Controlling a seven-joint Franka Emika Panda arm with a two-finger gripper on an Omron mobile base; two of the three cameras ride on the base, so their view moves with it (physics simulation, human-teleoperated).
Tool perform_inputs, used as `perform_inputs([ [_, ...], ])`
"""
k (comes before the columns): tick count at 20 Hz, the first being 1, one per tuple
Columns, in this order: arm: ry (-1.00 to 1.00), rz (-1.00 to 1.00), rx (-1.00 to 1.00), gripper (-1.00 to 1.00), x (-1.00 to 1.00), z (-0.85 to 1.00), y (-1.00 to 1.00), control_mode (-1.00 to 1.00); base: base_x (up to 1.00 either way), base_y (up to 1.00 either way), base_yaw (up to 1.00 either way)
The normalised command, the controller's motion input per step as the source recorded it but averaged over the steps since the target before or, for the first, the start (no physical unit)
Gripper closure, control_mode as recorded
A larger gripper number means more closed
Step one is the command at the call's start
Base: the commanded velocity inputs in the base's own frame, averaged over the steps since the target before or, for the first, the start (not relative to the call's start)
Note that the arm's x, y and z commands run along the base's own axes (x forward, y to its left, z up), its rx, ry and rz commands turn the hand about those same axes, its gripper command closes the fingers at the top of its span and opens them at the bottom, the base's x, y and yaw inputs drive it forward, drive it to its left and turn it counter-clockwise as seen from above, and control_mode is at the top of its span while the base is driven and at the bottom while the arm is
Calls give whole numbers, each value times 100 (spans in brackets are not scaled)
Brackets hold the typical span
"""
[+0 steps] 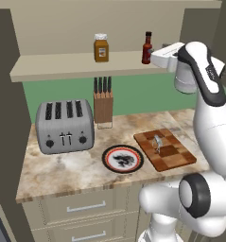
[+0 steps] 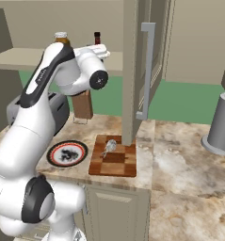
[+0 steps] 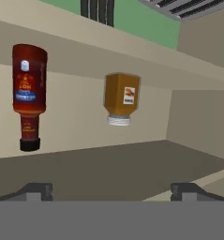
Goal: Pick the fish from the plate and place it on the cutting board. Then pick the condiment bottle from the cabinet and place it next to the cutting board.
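The cabinet (image 1: 62, 64) holds two containers on its long shelf: one squat amber jar (image 1: 101, 48) with a white lid, and one slim dark red condiment bottle (image 1: 146, 48) with a black cap, standing to the right of the jar and well apart from it. In the hand view both hang upside down, the bottle to the left of the jar, as the camera is rolled over. The gripper (image 3: 111, 191) is raised to shelf height just right of the bottle, its two fingertips (image 3: 34, 191) spread wide with nothing between them.

On the counter (image 1: 62, 172) below, the round plate (image 1: 123, 158) carries only its speckled pattern. Just to its right lies one checkered cutting board (image 1: 165, 149), and the single silvery fish (image 1: 157, 142) rests on the board's far part. A knife block (image 1: 103, 106) at the back of the counter holds four dark-handled knives. One grey toaster (image 1: 65, 126) with four slots stands at the left, near the block.
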Motion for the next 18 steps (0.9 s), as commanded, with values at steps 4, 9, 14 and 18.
perform_inputs([
  [4, 0, 0, 0, -100, 14, 0, -7, -100, 0, 0, 0],
  [9, 0, 0, 0, -100, 11, 0, -11, -100, 0, 0, 0],
  [14, 0, 0, 0, -100, 14, 0, -9, -100, 0, 0, 0],
  [18, 0, 0, 0, -100, 21, 0, 0, -100, 0, 0, 0],
])
